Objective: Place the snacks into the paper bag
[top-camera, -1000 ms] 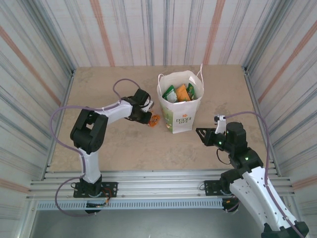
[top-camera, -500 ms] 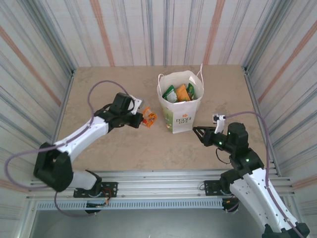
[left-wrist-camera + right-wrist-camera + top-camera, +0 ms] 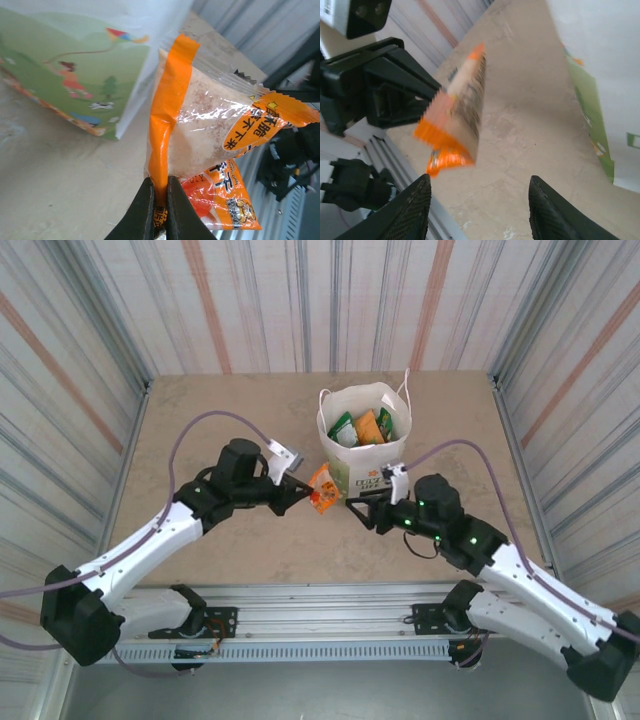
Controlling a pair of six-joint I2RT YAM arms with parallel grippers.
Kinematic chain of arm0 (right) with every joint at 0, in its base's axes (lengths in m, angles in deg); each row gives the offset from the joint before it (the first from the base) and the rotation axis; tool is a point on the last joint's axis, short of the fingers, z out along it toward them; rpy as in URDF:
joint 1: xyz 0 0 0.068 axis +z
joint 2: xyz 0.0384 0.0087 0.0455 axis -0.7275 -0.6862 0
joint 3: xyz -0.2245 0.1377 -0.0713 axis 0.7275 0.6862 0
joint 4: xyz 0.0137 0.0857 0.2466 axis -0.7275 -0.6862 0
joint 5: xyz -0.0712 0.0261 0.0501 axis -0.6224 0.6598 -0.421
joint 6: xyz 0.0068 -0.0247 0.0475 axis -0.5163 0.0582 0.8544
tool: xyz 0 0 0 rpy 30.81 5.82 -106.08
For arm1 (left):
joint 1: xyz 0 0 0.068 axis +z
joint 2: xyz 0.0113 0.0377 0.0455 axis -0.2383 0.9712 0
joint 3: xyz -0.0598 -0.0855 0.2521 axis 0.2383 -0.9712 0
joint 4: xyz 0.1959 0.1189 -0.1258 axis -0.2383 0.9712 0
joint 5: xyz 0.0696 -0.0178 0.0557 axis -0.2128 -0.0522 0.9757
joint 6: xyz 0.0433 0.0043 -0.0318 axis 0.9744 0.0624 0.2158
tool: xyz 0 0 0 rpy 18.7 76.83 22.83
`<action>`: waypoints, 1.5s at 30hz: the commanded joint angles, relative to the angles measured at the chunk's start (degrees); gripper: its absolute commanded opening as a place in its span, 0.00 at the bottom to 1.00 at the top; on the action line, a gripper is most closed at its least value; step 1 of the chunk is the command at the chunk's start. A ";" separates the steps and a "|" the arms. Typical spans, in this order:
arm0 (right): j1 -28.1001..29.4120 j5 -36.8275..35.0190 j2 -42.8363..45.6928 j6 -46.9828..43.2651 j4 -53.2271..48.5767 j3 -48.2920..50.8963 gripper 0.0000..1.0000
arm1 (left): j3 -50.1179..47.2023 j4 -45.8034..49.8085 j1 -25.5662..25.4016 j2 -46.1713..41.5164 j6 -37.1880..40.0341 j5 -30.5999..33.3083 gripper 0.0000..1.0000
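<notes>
Left gripper [image 3: 303,492] is pinching an orange packet [image 3: 323,488] by its side seam, fingers closed tight on the thin edge, and holding it in the air just in front of the bag [image 3: 368,480], at its left front corner. The left wrist view is showing the grip [image 3: 160,192] close up: the seam alone is sitting between the fingers, and the packet [image 3: 200,135] is standing up past them with the bag's printed face [image 3: 75,60] just behind. Right gripper [image 3: 360,508] is facing the packet from the bag's front, its fingers standing wide apart and holding nothing; in its own view [image 3: 479,200] the packet [image 3: 462,105] is hanging straight ahead, with the bag wall [image 3: 600,75] to one side. Several snacks [image 3: 362,427] are already lying inside the upright bag.

The step looks like either a hand-over or a lift to the bag's mouth. Either way, the seam grip is looking slight, so slow travel is called for. If the right gripper is taking over, it should be closing on the packet's broad body before the left lets go. The packet should be rising clear of the rim and loop handles before crossing in, so the light bag is not getting pushed over.
</notes>
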 commanded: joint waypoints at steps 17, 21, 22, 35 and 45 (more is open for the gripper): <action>4.13 -11.49 -4.98 -5.82 4.41 -5.17 0.05 | -1.46 -6.66 -4.41 -0.19 -3.86 3.95 0.11; 3.80 -12.65 -2.08 -7.20 3.29 -5.62 0.00 | -1.17 -7.18 -4.32 -1.04 -4.42 5.17 0.45; 3.58 -12.87 -1.52 -7.70 2.47 -6.26 0.00 | -0.91 -7.27 -4.33 -1.20 -4.76 6.03 0.50; -12.58 -7.69 -3.60 -8.99 -3.28 -20.76 0.02 | 10.52 -9.16 -1.98 4.36 -5.48 14.71 0.65; -16.53 -10.24 -21.28 -9.20 -5.81 -34.91 0.01 | 25.14 -8.43 3.32 16.13 -9.49 15.62 0.58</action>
